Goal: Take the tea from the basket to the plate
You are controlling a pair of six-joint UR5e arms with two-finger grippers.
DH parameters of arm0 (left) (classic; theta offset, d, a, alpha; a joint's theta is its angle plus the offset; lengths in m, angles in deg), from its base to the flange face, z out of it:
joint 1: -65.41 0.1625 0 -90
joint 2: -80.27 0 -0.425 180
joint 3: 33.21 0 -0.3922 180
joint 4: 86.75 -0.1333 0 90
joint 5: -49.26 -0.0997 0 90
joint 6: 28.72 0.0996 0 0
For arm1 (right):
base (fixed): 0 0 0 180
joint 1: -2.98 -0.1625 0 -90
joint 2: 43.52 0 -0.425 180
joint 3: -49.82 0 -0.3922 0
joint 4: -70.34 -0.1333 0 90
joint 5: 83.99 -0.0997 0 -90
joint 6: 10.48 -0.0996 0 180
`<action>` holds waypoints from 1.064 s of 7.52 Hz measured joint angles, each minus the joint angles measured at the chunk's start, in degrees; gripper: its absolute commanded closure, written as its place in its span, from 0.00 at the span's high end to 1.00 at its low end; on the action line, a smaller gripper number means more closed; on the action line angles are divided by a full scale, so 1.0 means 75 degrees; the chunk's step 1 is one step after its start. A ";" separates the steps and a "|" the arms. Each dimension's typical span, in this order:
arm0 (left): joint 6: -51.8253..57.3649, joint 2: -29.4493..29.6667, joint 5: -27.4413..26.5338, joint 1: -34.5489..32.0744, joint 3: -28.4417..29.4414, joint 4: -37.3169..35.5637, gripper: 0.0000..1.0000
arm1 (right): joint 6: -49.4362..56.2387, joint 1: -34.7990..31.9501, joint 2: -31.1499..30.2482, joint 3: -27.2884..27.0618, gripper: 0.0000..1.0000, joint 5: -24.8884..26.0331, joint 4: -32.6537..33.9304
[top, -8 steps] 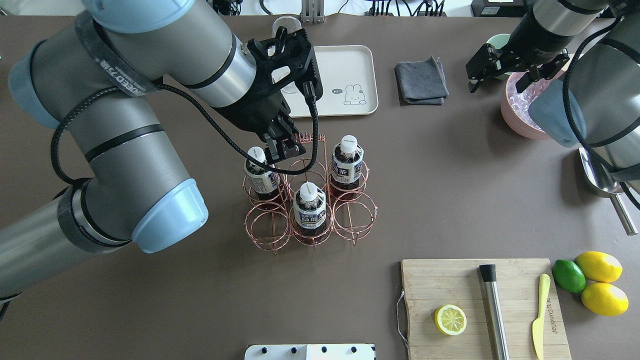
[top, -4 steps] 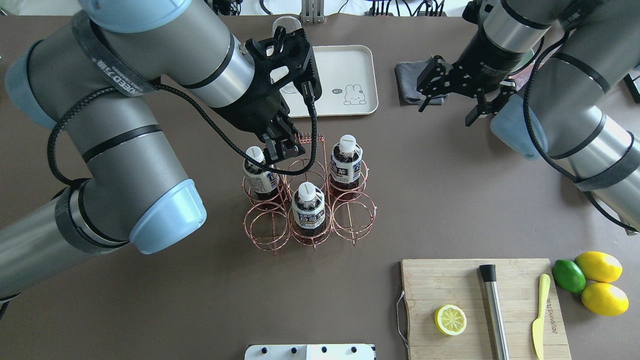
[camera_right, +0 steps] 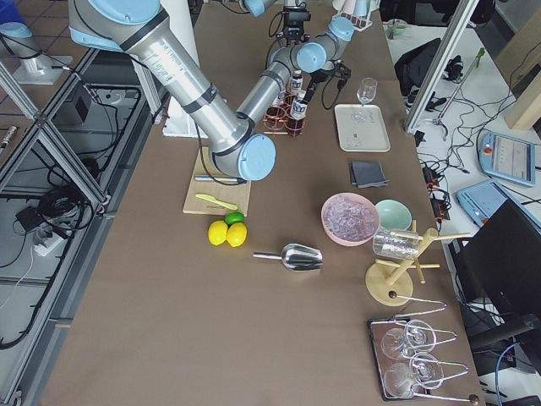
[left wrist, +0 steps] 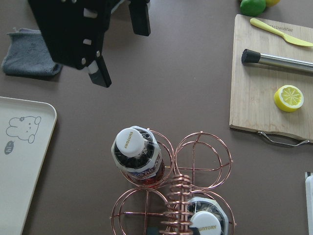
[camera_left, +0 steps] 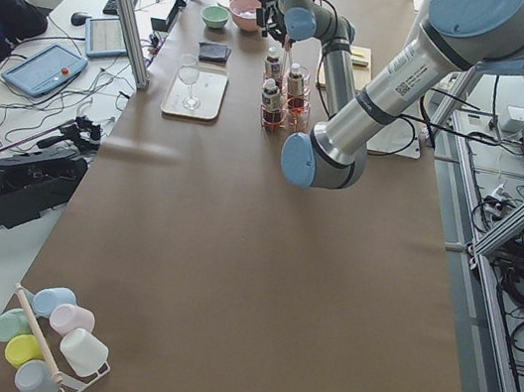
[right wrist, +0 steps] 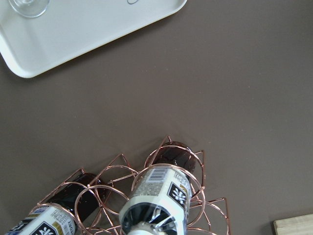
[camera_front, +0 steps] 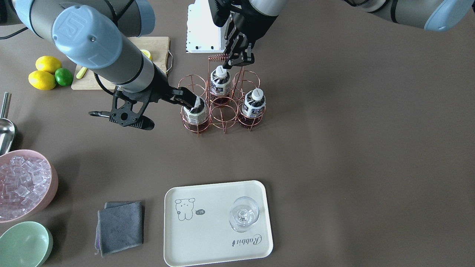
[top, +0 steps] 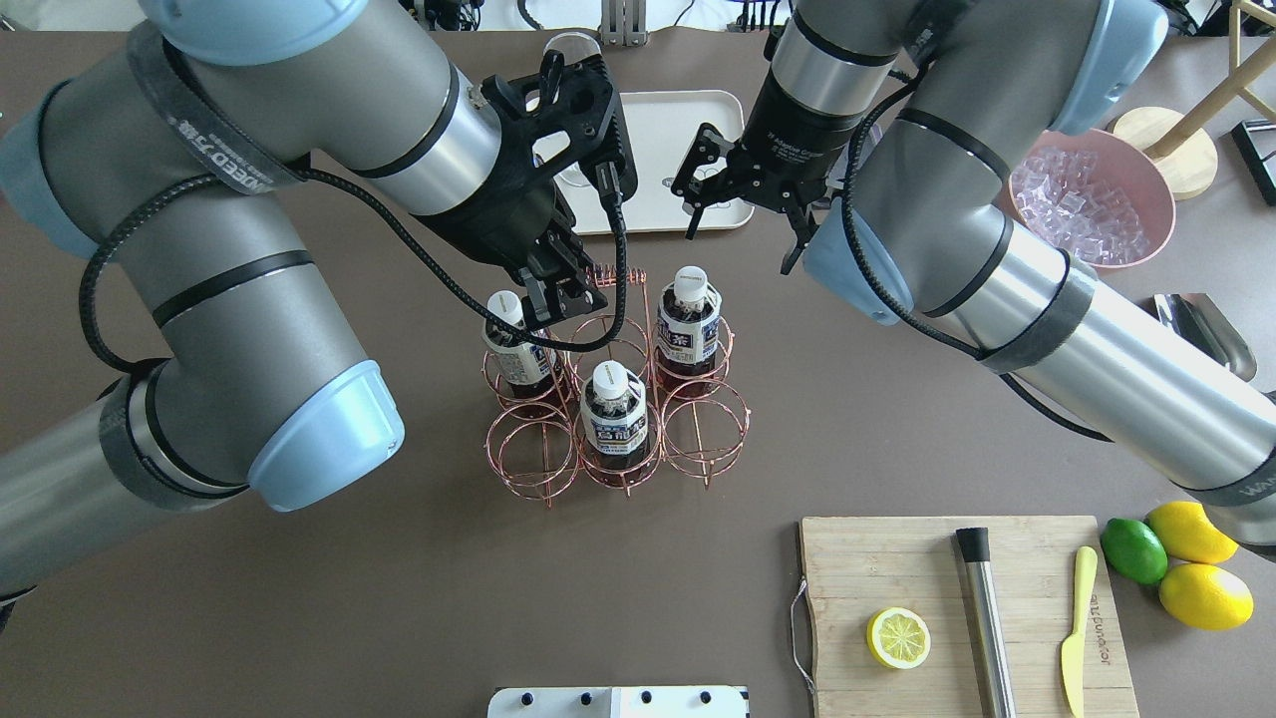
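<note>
Three tea bottles stand in the copper wire basket (top: 543,464) mid-table: back left (top: 516,344), front middle (top: 616,414), back right (top: 690,319). My left gripper (top: 560,289) is shut on one end of the basket's twisted handle (top: 610,274), next to the back-left bottle. My right gripper (top: 743,214) is open and empty, hovering between the back-right bottle and the cream plate (top: 688,130). In the front-facing view the right gripper (camera_front: 122,119) is beside that bottle (camera_front: 195,111). The plate (camera_front: 207,237) holds a wine glass (camera_front: 243,214).
A grey cloth (camera_front: 119,226), mint bowl (camera_front: 24,243) and pink ice bowl (top: 1092,199) lie to the plate's right. A metal scoop (top: 1206,329) is at the right edge. A cutting board (top: 897,568) with half lemon, muddler and knife is front right, beside lemons (top: 1196,558).
My right arm has swung left from over the ice bowl, past the grey cloth, to just behind the basket, gripper still open. My left gripper has stayed at the handle.
</note>
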 measured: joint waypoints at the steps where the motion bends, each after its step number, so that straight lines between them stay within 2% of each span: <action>1: 0.0000 0.0001 0.0000 -0.0001 0.0013 0.0000 0.00 | -0.0064 0.0232 0.0207 0.0257 1.00 0.0114 -0.0039; 2: 0.0000 0.0003 0.0000 0.0000 0.0033 0.0000 0.00 | -0.0076 0.0395 0.0305 0.0374 0.96 0.0258 -0.0051; 3: 0.0000 0.0003 0.0000 0.0005 0.0037 0.0000 0.00 | -0.0078 0.0454 0.0347 0.0418 0.86 0.0333 -0.0049; 5: 0.0000 0.0004 0.0000 0.0008 0.0041 0.0000 0.00 | -0.0077 0.0535 0.0367 0.0396 0.53 0.0355 -0.0039; 6: 0.0000 0.0004 0.0000 0.0008 0.0047 0.0000 0.00 | -0.0077 0.0577 0.0369 0.0376 0.43 0.0361 -0.0035; 8: 0.0000 0.0004 0.0000 0.0008 0.0057 0.0009 0.00 | -0.0077 0.0603 0.0376 0.0359 0.14 0.0376 -0.0031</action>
